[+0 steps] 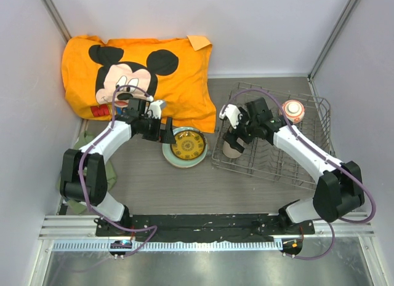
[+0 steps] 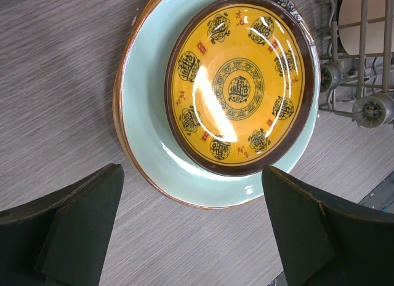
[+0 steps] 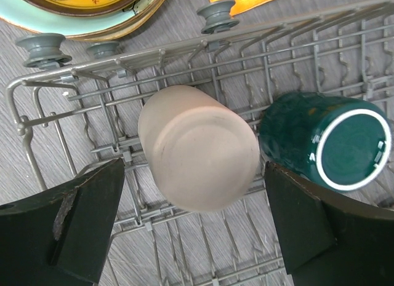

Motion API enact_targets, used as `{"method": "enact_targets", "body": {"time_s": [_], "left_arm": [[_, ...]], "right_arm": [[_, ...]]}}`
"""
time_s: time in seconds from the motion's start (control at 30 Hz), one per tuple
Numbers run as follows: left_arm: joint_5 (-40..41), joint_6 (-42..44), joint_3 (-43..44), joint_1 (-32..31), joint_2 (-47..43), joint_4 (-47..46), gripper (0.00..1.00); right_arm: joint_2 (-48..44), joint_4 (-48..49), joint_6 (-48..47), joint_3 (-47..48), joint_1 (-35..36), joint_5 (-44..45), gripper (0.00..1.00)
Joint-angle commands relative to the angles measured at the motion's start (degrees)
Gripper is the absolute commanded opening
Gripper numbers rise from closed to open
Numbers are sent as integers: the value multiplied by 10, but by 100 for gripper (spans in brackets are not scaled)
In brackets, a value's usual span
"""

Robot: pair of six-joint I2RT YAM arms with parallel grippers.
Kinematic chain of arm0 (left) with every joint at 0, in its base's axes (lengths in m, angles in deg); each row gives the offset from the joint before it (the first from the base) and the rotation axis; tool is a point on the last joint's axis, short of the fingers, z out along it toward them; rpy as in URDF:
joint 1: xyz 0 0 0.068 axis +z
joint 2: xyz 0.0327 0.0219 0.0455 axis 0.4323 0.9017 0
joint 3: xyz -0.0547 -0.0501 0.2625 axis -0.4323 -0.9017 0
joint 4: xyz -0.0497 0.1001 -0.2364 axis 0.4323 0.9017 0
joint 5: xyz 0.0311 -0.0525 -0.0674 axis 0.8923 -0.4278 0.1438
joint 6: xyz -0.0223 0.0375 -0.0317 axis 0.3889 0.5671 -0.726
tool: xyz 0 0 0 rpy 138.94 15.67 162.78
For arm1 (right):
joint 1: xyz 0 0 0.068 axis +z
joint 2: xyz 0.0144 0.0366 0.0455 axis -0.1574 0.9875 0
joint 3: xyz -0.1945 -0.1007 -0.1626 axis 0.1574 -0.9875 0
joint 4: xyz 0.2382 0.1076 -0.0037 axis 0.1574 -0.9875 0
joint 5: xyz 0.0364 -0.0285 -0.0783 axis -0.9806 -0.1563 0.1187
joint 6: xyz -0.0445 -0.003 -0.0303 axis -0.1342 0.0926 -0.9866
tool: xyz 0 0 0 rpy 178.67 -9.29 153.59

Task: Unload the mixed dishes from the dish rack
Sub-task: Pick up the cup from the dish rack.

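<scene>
1. Left arm: it rises from the lower left of the overhead view with the elbow bent. The left gripper [image 1: 165, 133] hangs over the left rim of the round pale-green plate with a yellow-brown patterned plate stacked on it.
2. Left claw: jaws stand wide with nothing between them. The stack lies flat on the grey wood-grain table [image 1: 138, 175], left of the rack.
3. Right arm: it stretches from the lower right, up and leftward, over the rectangular grey wire dish rack [image 1: 277, 166].
4. Right gripper [image 3: 194, 194]: jaws stand wide on either side of the beige handleless cup [image 3: 197, 147], not touching it.
5. The cup lies among the tines, base toward the wrist camera. The dark teal mug [image 3: 320, 141] lies just beside it, at right of frame.
6. The small red-orange patterned bowl [image 1: 293, 111] sits at the rack's upper edge.
</scene>
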Motion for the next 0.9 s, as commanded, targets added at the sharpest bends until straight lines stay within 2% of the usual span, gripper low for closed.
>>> {"method": "enact_targets", "body": {"time_s": [0.0, 0.23, 0.33, 0.6, 0.87], "left_arm": [[4, 9, 11, 1, -22, 0, 100], [0, 12, 11, 1, -20, 0, 100], [-2, 11, 11, 2, -19, -1, 100], [-11, 14, 10, 1, -21, -2, 100], [-28, 21, 17, 2, -34, 5, 99]], "right_arm": [[21, 20, -15, 13, 2, -17, 99], [52, 19, -29, 31, 2, -18, 98], [60, 13, -33, 41, 2, -25, 92], [63, -7, -37, 54, 2, -28, 55], [18, -47, -42, 73, 2, -22, 42]]}}
